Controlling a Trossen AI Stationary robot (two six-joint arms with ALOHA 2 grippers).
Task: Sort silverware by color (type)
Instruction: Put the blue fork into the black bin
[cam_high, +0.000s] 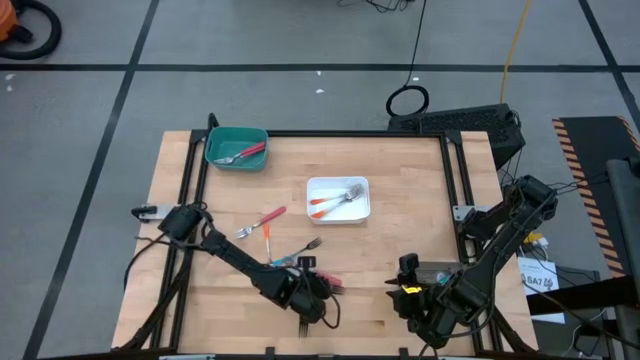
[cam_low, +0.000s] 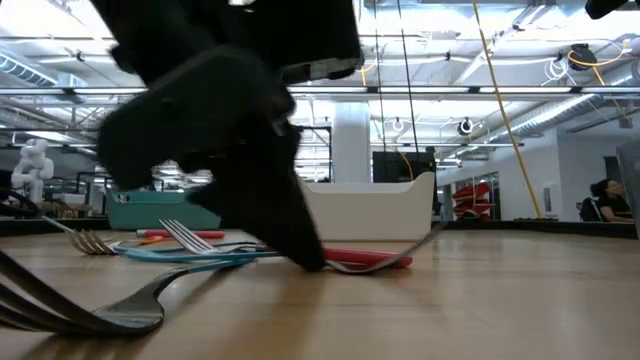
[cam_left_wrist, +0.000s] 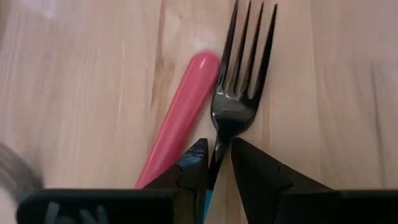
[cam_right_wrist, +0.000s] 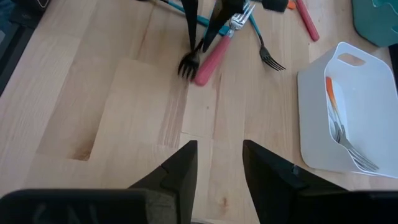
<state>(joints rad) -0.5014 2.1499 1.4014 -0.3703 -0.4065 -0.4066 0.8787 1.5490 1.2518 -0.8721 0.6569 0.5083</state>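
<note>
Near the front edge of the pale wooden table (cam_high: 400, 170), the left gripper (cam_left_wrist: 217, 163) is pinched onto the neck of a blue-handled fork (cam_left_wrist: 239, 74), its two fingers nearly together with only the thin stem between them; the fork's tines point away from the wrist and lie on the wood. Just beside that fork, touching or nearly touching its head, lies a pink-handled utensil (cam_left_wrist: 180, 115), whose working end is hidden under the gripper. Farther toward the table's middle sit three more loose pieces: a fork with a pink-red handle, an orange-handled piece (cam_high: 262, 220) and a teal-handled (cam_high: 300, 250) fork, close together. A white tray (cam_high: 338, 199) at mid-table holds two orange-handled forks (cam_high: 335, 203), and a teal tray (cam_high: 236, 147) at the far left corner holds red-handled pieces (cam_high: 245, 153); their exact number cannot be told. The right gripper (cam_right_wrist: 218, 163) hovers over bare wood at the front right, well apart from the cluster, its fingers parted and holding nothing. Black rails frame the table's edges, and it stands on grey flooring crossed by dark lines. Beyond the table, the low view shows a large open hall with ceiling lights, a white pillar, a white humanoid figure at far left, and a seated person at far right.
</note>
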